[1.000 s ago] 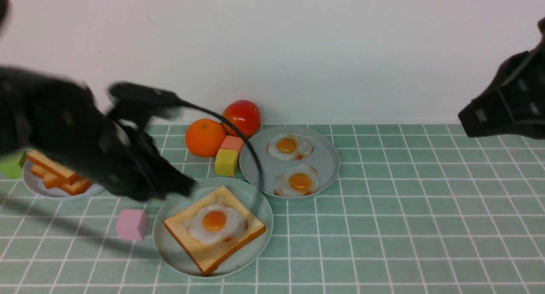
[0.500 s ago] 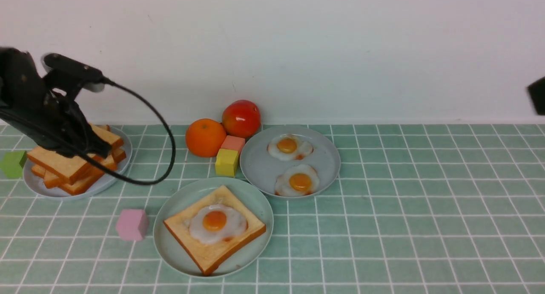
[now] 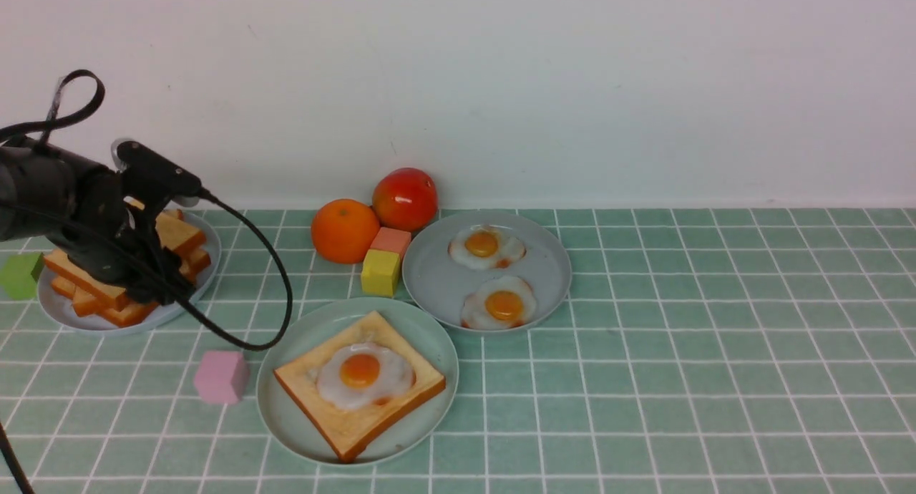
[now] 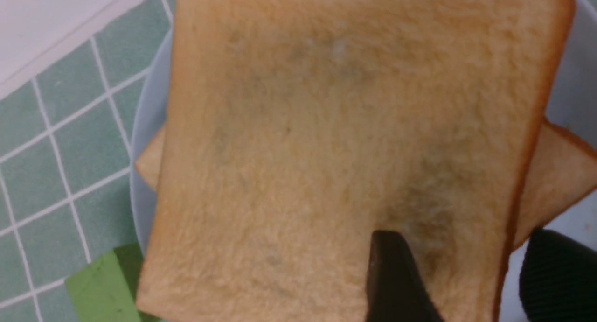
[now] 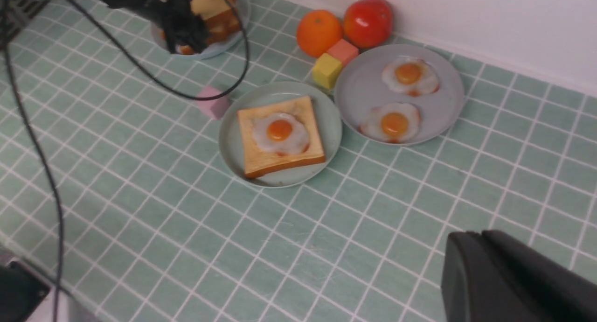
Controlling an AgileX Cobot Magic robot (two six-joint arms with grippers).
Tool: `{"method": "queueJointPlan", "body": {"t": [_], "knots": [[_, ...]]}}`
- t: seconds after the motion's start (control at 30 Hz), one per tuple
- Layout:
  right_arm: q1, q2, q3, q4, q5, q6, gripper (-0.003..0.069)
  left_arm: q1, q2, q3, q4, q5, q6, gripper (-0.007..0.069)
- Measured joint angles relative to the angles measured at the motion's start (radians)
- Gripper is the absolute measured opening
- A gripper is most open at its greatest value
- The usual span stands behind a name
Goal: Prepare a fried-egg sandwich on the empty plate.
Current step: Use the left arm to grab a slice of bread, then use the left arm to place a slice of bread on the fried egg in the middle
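Left end effector (image 4: 466, 240) shifts from mint plate (image 3: 286, 401) to toast stack (image 3: 179, 235), parted astride top slice (image 4: 326, 126); lid pickup next. Right end effector (image 5: 494, 270): unclear.

The left arm (image 3: 68, 197) hides much of the toast stack (image 3: 177, 233); beside that stack the green block (image 3: 20, 275) is cut off. Only a corner of the right pincer (image 5: 508, 280) shows, and how its jaws stand cannot be told.

Mint-green plate (image 3: 422, 329) — golden toast (image 3: 358, 424), white egg (image 3: 390, 385), orange yolk (image 3: 360, 370).
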Motion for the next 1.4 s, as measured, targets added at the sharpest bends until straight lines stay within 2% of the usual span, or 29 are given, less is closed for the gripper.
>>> {"method": "queueJointPlan", "body": {"t": [0.07,0.2,0.27,0.63,0.8,0.97,1.07,1.27,1.4], "knots": [[0.0,0.0,0.0,0.01,0.0,0.0,0.0043,0.0,0.001,-0.001,0.007,0.0,-0.026,0.0318],[0.0,0.0,0.0,0.023,0.0,0.0,0.0043,0.0,0.003,-0.006,0.022,0.011,-0.073,0.0176],[0.0,0.0,0.0,0.023,0.0,0.0,0.0043,0.0,0.003,-0.008,0.023,0.018,-0.073,0.0158],[0.0,0.0,0.0,0.024,0.0,-0.005,0.0052,-0.001,-0.04,-0.008,0.017,0.078,-0.077,0.0149],[0.0,-0.004,0.0,0.024,0.0,-0.032,0.0055,-0.001,-0.15,0.0,-0.008,0.114,-0.08,0.011],[0.0,-0.005,0.0,0.021,0.0,-0.07,0.0057,-0.031,-0.251,0.002,-0.028,0.196,-0.083,0.0108],[0.0,-0.007,0.0,0.019,0.0,-0.075,0.0059,-0.104,-0.292,0.018,-0.043,0.238,-0.084,0.0108],[0.0,-0.007,0.0,0.001,0.0,-0.095,0.0061,-0.461,-0.359,0.114,-0.065,0.332,-0.085,0.0108],[0.0,-0.007,0.0,0.001,0.0,-0.098,0.0061,-0.639,-0.345,0.168,-0.058,0.355,-0.085,0.0108]]}}
